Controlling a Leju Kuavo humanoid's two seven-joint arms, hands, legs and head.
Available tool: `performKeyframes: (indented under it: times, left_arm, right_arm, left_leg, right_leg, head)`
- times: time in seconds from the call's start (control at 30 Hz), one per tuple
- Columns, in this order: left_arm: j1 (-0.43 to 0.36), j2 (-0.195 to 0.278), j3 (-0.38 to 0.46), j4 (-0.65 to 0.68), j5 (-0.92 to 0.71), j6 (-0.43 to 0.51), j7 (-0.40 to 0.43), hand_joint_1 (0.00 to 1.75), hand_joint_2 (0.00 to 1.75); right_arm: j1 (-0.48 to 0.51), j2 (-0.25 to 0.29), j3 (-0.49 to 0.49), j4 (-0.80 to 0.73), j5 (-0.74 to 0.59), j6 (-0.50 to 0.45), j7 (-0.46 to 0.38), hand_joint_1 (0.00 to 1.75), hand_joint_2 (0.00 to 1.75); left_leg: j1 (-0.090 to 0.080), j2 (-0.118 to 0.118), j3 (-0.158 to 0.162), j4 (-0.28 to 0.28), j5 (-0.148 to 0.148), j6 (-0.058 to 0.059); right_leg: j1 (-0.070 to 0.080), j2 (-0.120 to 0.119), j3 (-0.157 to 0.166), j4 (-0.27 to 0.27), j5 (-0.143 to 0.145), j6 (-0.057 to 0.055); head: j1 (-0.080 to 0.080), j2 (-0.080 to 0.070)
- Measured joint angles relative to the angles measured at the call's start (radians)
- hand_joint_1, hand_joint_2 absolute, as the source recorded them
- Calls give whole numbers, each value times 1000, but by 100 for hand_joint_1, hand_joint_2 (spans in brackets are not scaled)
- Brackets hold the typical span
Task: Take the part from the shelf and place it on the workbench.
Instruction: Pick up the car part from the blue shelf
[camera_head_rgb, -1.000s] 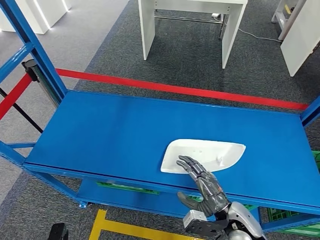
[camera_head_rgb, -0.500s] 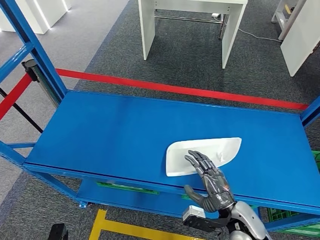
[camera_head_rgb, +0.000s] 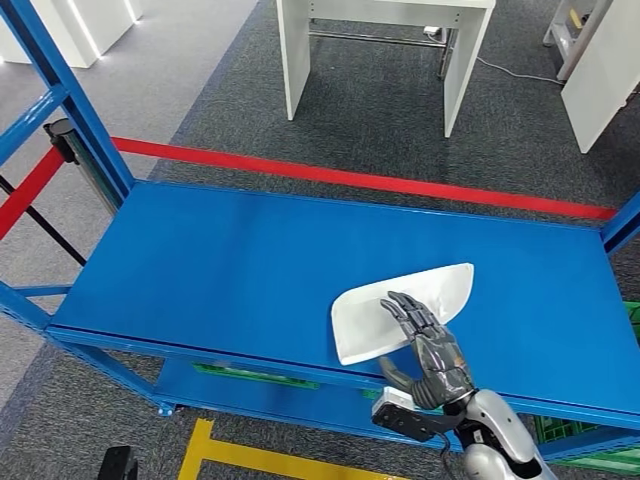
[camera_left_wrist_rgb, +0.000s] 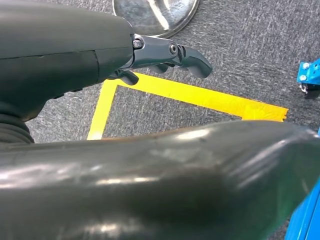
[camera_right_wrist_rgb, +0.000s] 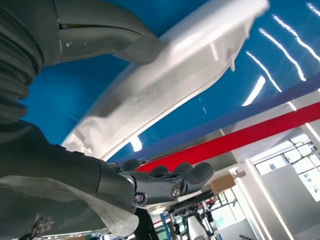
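At shelf's front edge, your right hand (camera_head_rgb: 426, 350) grips white part (camera_head_rgb: 377, 315): fingers (camera_head_rgb: 407, 312) on top, thumb (camera_right_wrist_rgb: 113, 37) under near edge. Part sits on blue shelf (camera_head_rgb: 226, 270), tilted, far end raised. Left hand (camera_left_wrist_rgb: 166, 52) hangs over grey floor (camera_left_wrist_rgb: 245, 45) and yellow tape (camera_left_wrist_rgb: 196, 95), fingers curled, holding nothing. White bench (camera_head_rgb: 377, 40) stands beyond red belt (camera_head_rgb: 340, 178).

Grey carpet (camera_head_rgb: 377, 110), red barrier belt (camera_head_rgb: 362, 180), white table (camera_head_rgb: 377, 40) behind
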Motion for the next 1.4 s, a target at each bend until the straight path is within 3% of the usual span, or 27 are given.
performKeyframes:
  times: [0.87,0.9,1.0,1.03,1.4]
  left_arm:
    - [-10,-1,-18,0,-12,-8,12,0,0]
    - [-10,-1,-18,0,-12,-8,12,0,0]
    - [-10,-1,-19,0,-12,-8,12,0,0]
    - [-10,-1,-19,0,-12,-8,12,0,0]
    - [-10,-1,-19,0,-12,-9,12,0,0]
  right_arm:
    - [-128,0,-10,211,-63,91,-28,0,175]
    - [-130,0,-11,218,-64,91,-28,12,175]
    - [-137,0,-16,237,-69,92,-28,143,175]
    - [-139,0,-18,243,-71,93,-28,175,175]
    - [-151,0,-31,277,-79,97,-32,175,175]
  left_leg:
    - [0,0,0,0,0,0]
    - [0,0,0,0,0,0]
    - [0,0,0,0,0,0]
    - [0,0,0,0,0,0]
    - [0,0,0,0,0,0]
  right_leg:
    - [0,0,0,0,0,0]
    - [0,0,0,0,0,0]
    - [0,0,0,0,0,0]
    - [0,0,0,0,0,0]
    - [0,0,0,0,0,0]
  head:
    - [0,0]
    - [0,0]
    - [0,0]
    - [0,0]
    - [0,0]
